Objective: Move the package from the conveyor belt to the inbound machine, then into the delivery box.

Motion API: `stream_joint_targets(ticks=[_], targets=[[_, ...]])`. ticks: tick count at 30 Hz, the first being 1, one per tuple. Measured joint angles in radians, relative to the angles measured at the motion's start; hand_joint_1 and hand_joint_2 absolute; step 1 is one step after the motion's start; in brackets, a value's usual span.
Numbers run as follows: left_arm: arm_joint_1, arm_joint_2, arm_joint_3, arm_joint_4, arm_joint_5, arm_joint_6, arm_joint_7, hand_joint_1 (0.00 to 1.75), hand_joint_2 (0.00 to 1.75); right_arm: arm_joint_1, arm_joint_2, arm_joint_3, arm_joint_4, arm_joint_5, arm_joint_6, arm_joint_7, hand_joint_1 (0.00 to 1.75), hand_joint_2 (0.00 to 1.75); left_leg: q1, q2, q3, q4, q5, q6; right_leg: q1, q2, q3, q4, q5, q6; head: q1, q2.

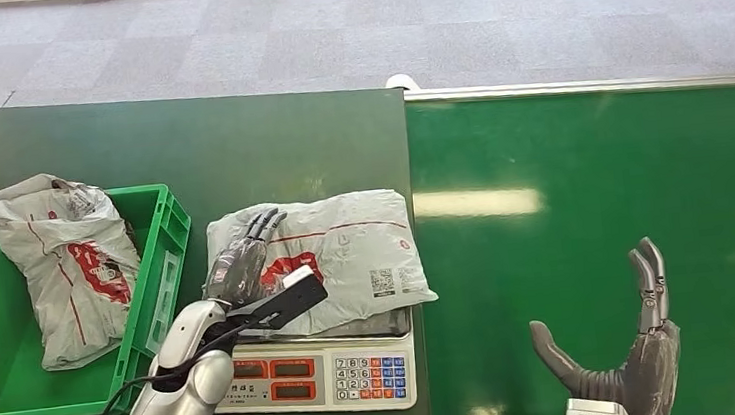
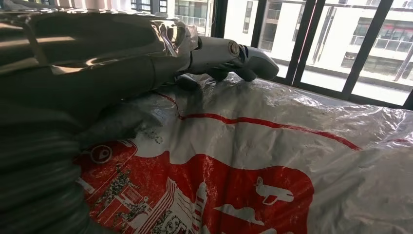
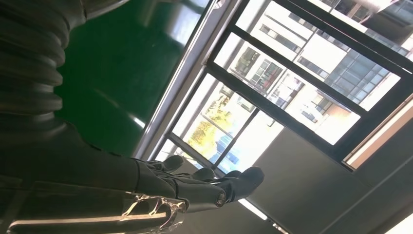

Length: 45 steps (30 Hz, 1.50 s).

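package (image 1: 348, 254) on scale (image 1: 323, 372) — left robot hand (image 1: 243, 259) atop

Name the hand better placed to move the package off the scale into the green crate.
Left. The left hand rests on the package, beside the green crate; the right hand hovers empty over the conveyor belt.

Parcel sorting stn: conveyor belt (image 1: 597, 238), scale (image 1: 323, 372), crate (image 1: 164, 275).

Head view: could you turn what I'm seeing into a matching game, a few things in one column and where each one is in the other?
Things:
1. package
2. left hand
3. right hand
4. second package

Places:
A. in the green crate
B. open above the conveyor belt
C. lying on the scale
D. resting flat on the package

Pairs: 1-C, 2-D, 3-B, 4-A
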Motion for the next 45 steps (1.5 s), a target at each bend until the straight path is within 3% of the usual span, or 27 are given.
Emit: stream_joint_targets(ticks=[1,4,5,6,16,24,34,40,45], targets=[[-0.004,0.000,0.000,0.007,-0.001,-0.004,0.000,0.10,1.75,-0.002,0.000,0.000,0.001,0.001,0.000,0.000,0.00,1.75,0.000,0.000,0.000,0.000,0.000,0.000,0.000,0.000,0.000,0.000,0.000,0.000,0.000,0.000],[-0.016,0.000,0.000,0.030,0.004,-0.040,-0.006,1.34,1.75,-0.007,0.001,0.000,0.002,0.003,0.001,0.000,0.00,1.75,0.000,0.000,0.000,0.000,0.000,0.000,0.000,0.000,0.000,0.000,0.000,0.000,0.000,0.000],[-0.020,-0.001,0.000,0.039,0.010,-0.057,-0.012,1.68,1.75,-0.008,0.001,0.000,0.002,0.004,0.002,0.001,0.00,1.75,0.000,0.000,0.000,0.000,0.000,0.000,0.000,0.000,0.000,0.000,0.000,0.000,0.000,0.000],[-0.025,-0.002,0.000,0.049,0.018,-0.074,-0.019,1.73,1.75,-0.010,0.003,0.000,0.003,0.006,0.004,0.001,0.00,1.75,0.000,-0.001,0.000,0.000,0.000,0.000,0.000,0.000,0.000,0.000,0.000,0.000,0.000,0.000],[-0.086,-0.025,-0.012,0.143,0.132,-0.098,-0.089,1.71,1.75,-0.030,0.036,-0.025,0.003,0.035,0.042,0.011,0.00,1.75,0.000,-0.004,0.008,0.000,0.000,0.000,0.000,-0.003,0.011,0.000,-0.001,0.001,0.000,0.000],[-0.065,-0.030,0.004,0.112,0.321,-0.060,-0.175,1.71,1.75,-0.032,0.045,-0.043,0.003,0.033,0.051,0.007,0.00,1.75,0.000,-0.003,0.008,0.000,0.000,0.000,0.000,-0.003,0.010,0.000,-0.001,0.001,0.000,0.000],[-0.001,-0.028,0.037,-0.022,0.458,0.005,-0.260,1.64,1.75,-0.052,0.046,-0.046,0.019,0.025,0.056,0.003,0.00,1.75,0.000,-0.003,0.004,0.000,0.000,0.000,0.000,-0.002,0.006,0.000,-0.001,0.001,0.000,0.000],[0.052,-0.017,0.080,-0.206,0.544,0.169,-0.368,1.66,1.75,-0.053,0.043,-0.046,0.031,0.012,0.030,-0.007,0.00,1.75,0.000,-0.001,0.003,0.000,0.000,0.000,0.000,0.000,0.003,0.000,-0.001,0.001,0.000,0.000],[0.074,-0.007,0.107,-0.326,0.551,0.201,-0.383,1.66,1.75,-0.053,0.041,-0.047,0.037,0.007,0.024,-0.012,0.00,1.75,0.000,-0.001,0.002,0.000,0.000,0.000,0.000,-0.001,0.003,0.000,-0.001,0.001,0.000,0.000]])
